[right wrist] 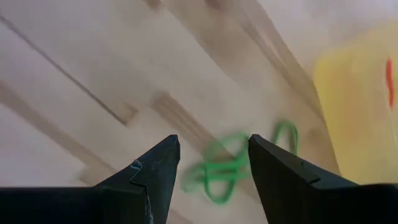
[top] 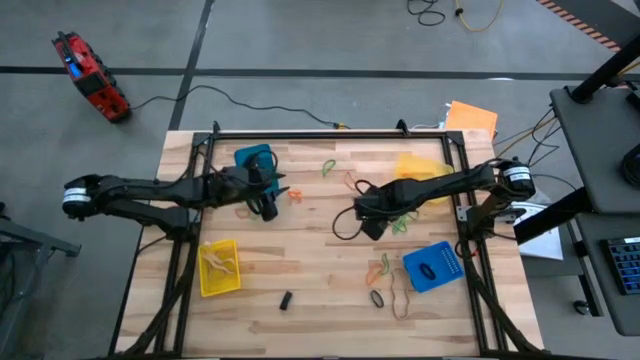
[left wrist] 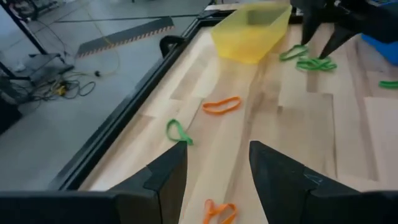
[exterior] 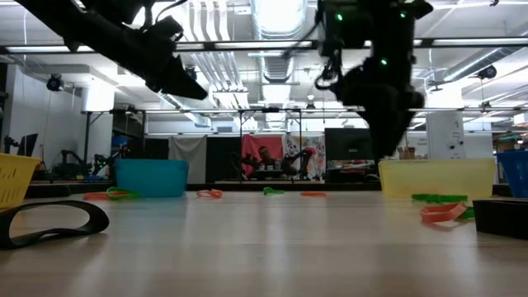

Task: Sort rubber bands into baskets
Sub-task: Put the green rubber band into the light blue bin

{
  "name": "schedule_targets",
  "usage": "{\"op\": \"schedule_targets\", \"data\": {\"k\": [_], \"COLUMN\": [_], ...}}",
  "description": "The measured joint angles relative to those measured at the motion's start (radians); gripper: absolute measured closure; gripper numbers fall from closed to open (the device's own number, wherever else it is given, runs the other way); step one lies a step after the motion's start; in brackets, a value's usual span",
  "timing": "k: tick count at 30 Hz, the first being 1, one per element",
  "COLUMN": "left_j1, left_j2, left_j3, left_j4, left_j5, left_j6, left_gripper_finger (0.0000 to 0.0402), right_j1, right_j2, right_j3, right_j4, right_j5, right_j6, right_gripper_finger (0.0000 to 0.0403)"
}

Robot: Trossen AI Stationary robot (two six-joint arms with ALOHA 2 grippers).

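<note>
I see the wooden surface with a black frame along its edges. My left pincer, fingers apart and empty, hangs just beside the blue basket. My right pincer, fingers apart, hovers over green rubber bands near the yellow basket. Open wood lies between the pincers.

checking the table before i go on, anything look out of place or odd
A small black band stands on its side on the wood near the front edge. Bands are loose across the table. Nothing looks spilled or damaged.
</note>
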Motion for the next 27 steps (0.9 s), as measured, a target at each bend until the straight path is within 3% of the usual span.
{"op": "schedule_targets", "data": {"k": [6,12,18,27], "left_j1": [0.000,0.000,0.001,0.001], "left_j2": [-0.008,-0.004,-0.004,-0.004], "left_j3": [-0.003,-0.005,-0.005,-0.006], "left_j4": [-0.002,-0.004,-0.005,-0.006], "left_j5": [-0.010,-0.010,-0.010,-0.010], "left_j6": [0.004,0.003,-0.014,-0.032], "left_gripper_finger": [0.0244,0.0244,0.0244,0.0244], "right_j1": [-0.002,-0.005,-0.004,-0.006], "right_j2": [0.000,0.000,0.000,0.009], "right_j3": [-0.091,-0.152,-0.202,-0.223], "right_j4": [0.022,0.060,0.197,0.214], "right_j5": [-0.084,-0.083,-0.084,-0.060], "right_j6": [0.085,0.122,0.104,0.103], "right_gripper_finger": [0.0216,0.0226,0.0255,0.0307]}}
